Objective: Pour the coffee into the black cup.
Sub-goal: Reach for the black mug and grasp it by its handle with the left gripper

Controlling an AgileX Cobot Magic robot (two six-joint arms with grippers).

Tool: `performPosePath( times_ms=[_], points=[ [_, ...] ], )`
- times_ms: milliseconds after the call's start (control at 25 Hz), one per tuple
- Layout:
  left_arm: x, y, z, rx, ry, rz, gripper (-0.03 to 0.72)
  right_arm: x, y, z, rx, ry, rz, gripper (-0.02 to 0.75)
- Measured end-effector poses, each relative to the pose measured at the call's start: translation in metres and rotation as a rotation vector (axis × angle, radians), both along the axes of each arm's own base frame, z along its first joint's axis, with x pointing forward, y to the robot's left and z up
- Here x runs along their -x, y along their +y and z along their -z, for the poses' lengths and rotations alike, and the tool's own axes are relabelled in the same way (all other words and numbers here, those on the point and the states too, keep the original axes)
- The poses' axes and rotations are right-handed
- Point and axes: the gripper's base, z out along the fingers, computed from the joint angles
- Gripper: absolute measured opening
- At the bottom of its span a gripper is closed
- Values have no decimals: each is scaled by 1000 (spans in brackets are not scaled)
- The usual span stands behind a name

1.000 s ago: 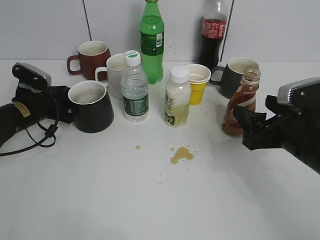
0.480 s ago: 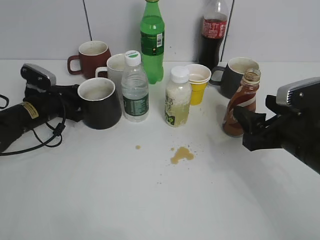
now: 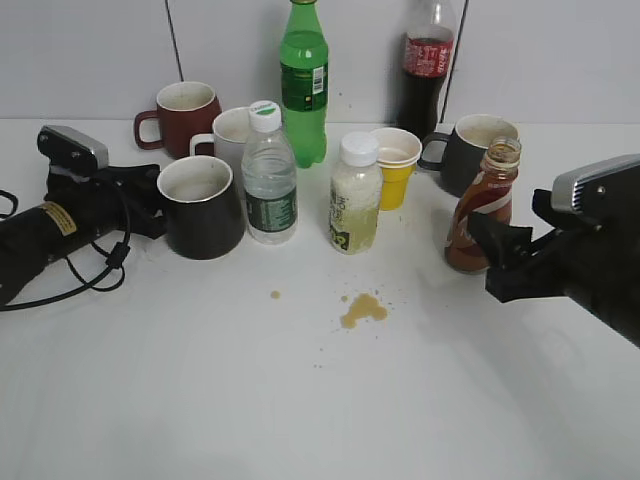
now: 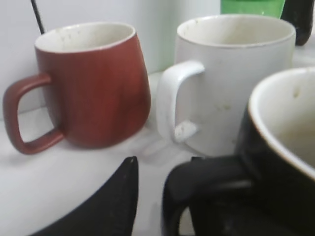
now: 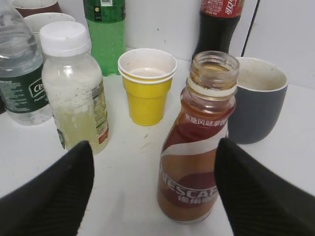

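Since the earlier frame, almost nothing is seen to have moved. At the left, the glossy black tapered cup [image 3: 202, 206] has its loop handle between the part-open fingers of the left gripper [image 3: 150, 208], just in front of a white mug [image 4: 236, 73]. At the right, the small brown capless coffee bottle [image 5: 199, 147] is flanked, untouched, by the spread fingers of the right gripper [image 5: 152, 196].

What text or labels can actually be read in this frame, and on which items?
"NESCAF", last letter cut off: coffee bottle; the small Chinese print above it is not legible.
"Ce", partial: water bottle label.
Cola bottle, red label: white characters cut off, unreadable.
Green bottle label: too small.
Pale drink bottle label: turned away, unreadable.
Yellow sticker on left arm: too small.
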Motion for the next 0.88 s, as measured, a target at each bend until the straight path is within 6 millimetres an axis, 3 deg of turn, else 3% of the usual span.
performPosePath(
  times_ms=[400, 480, 640, 880],
  points=[
    [-17, -5, 4, -33, -3, 15, 265, 0, 0, 0, 1, 0, 5, 573],
    [-20, -9, 6, -32, -10, 23, 223, 0, -1, 0, 6, -2, 5, 573],
    [-21, -11, 5, -15, -12, 31, 53, -1, -4, 0, 8, -1, 43, 573],
    [-11, -10, -7, -34, -5, 31, 43, -4, -6, 14, 27, 52, 77, 608]
  ],
)
